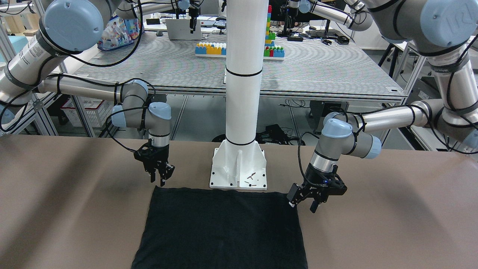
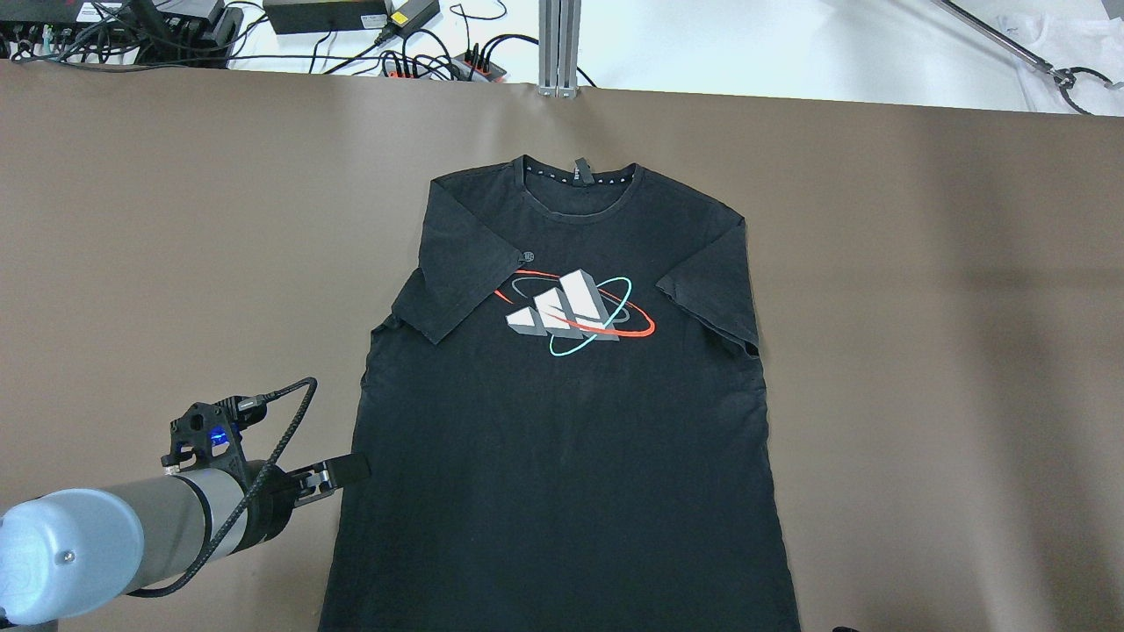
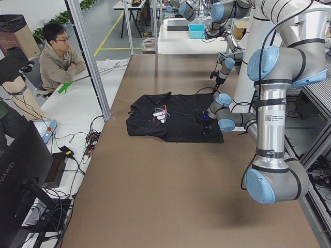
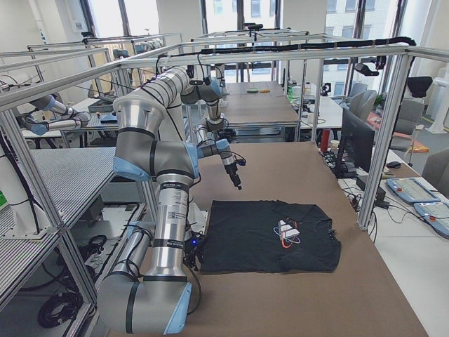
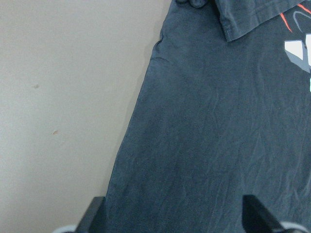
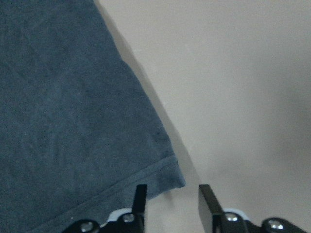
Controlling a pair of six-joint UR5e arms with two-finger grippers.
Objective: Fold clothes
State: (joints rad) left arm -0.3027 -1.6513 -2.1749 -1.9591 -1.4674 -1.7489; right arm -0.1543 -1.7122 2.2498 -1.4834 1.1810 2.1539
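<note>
The clothes are one black T-shirt [image 2: 562,421] with a white, red and teal logo. It lies flat and front up on the brown table, collar away from me, hem by the white pillar's base plate; it also shows in the front-facing view [image 1: 224,228]. My left gripper [image 2: 351,470] is open and raised above the shirt's left side edge. In the left wrist view [image 5: 175,221] its jaws stand wide, one at the edge, one over the fabric [image 5: 218,121]. My right gripper [image 1: 161,178] is open just above the right hem corner [image 6: 172,177]; nothing is between its fingers [image 6: 140,199].
The white pillar's base plate [image 1: 239,172] stands on the table [image 2: 132,263] just behind the hem. Cables and power strips [image 2: 421,61] lie past the far edge. A seated person [image 3: 59,59] and monitors are beyond that edge.
</note>
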